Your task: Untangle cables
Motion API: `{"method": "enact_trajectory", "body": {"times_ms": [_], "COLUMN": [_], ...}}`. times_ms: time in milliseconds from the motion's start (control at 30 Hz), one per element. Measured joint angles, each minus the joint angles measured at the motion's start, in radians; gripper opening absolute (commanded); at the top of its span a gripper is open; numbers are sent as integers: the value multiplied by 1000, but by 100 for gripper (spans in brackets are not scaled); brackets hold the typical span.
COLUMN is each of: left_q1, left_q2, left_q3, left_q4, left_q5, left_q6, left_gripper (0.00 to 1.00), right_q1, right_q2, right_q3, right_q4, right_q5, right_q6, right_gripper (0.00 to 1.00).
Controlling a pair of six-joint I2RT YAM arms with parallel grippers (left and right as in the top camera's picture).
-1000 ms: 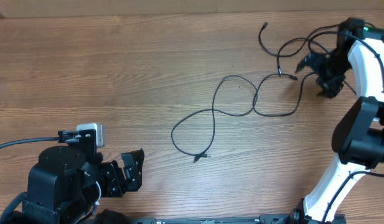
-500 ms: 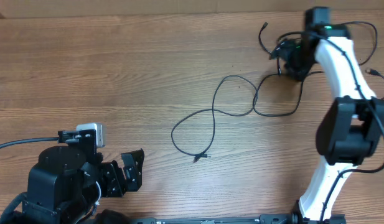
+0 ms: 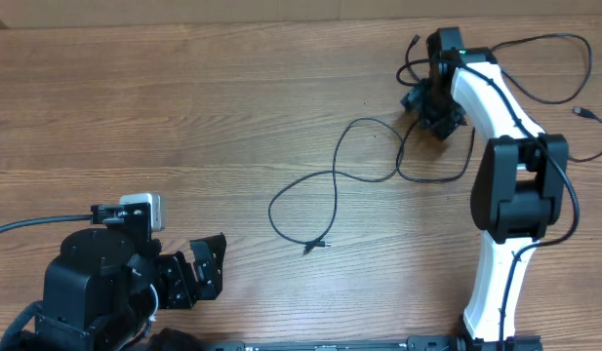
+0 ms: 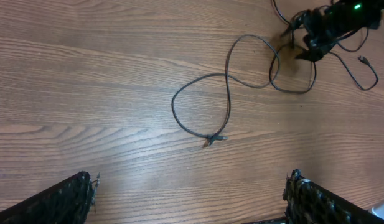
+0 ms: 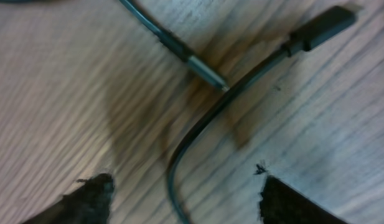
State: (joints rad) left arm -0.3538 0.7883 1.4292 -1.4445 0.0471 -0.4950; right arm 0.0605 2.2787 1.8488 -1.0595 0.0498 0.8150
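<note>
Thin black cables (image 3: 336,185) lie on the wooden table (image 3: 183,117): one long cord lies looped near the middle, both ends together; towards the top right, others cross. My right gripper (image 3: 432,109) is down over that crossing. In the right wrist view its jaws (image 5: 185,190) stand open with a curved cable (image 5: 204,121) running between them, untouched by either finger. A bare plug tip (image 5: 207,71) and a second connector (image 5: 322,28) lie just beyond. My left gripper (image 3: 198,268) rests at the bottom left, open and empty (image 4: 192,186), far from the looped cable (image 4: 229,106).
Another thin cord with a plug end (image 3: 581,112) curves along the far right. The right arm's white links (image 3: 496,195) stretch from the bottom edge up the right side. A thick black lead (image 3: 27,226) runs to the camera on the left arm's wrist.
The right arm swung left along the table's far edge, from the far right to over the cable crossing. Its jaws narrowed somewhat. The left arm and the long loop stayed put.
</note>
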Motion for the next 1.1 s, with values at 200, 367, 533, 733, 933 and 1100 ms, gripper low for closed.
{"method": "enact_trajectory", "body": {"times_ms": [200,367,533,733,933,1100], "left_q1": [0,0,0,0,0,0], "left_q2": [0,0,0,0,0,0], "left_q3": [0,0,0,0,0,0], "left_q4": [0,0,0,0,0,0], "left_q5": [0,0,0,0,0,0], "left_q6": [0,0,0,0,0,0], "left_gripper": [100,100,100,100,100,100], "right_q1": [0,0,-1,-17,-70,-113], "right_q2": [37,37,37,37,4,-80], "right_q3": [-3,-3,-3,11,63,72], "right_q4": [-3,5,4,-53,-85,-83], "right_q5": [2,1,2,-1,-2,0], "right_q6": [10,12,15,-5,-3,-4], "right_gripper": [49,21,16,4,4,4]}}
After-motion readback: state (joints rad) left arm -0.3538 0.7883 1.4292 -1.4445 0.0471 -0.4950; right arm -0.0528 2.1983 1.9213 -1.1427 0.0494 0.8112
